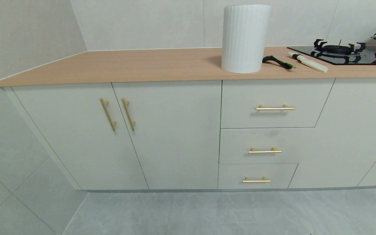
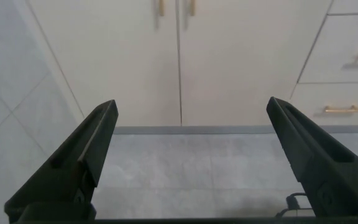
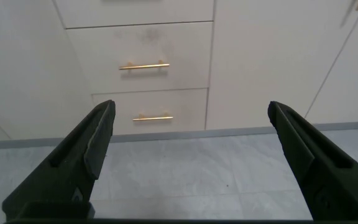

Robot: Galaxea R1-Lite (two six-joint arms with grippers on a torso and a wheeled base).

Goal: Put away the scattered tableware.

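Looks like you're right at the start here, nothing's picked up and the actual tidying hasn't begun. The scattered tableware is up on the counter (image 1: pixel 126 65): a black-handled utensil (image 1: pixel 277 62) lies just beside the white ribbed canister (image 1: pixel 245 39) on its right, and a cream-handled utensil (image 1: pixel 308 62) lies a bit further out on that same side, toward the gas hob (image 1: pixel 348 52). My guess is the canister is where they're meant to end up, standing inside it, though the drawers straight below the canister could be the spot too. Either way, your next move calls for getting an arm up from way below the canister to counter level and coming down on that black handle. Both arms hang low, well beneath the canister, near the floor. Your left gripper (image 2: pixel 191 106) has its jaws spread wide with nothing in them and faces the double doors (image 2: pixel 179 62) below-left of the canister. Your right gripper (image 3: pixel 191 107) is just as wide and empty, facing the lower drawers (image 3: pixel 144 65) under it.
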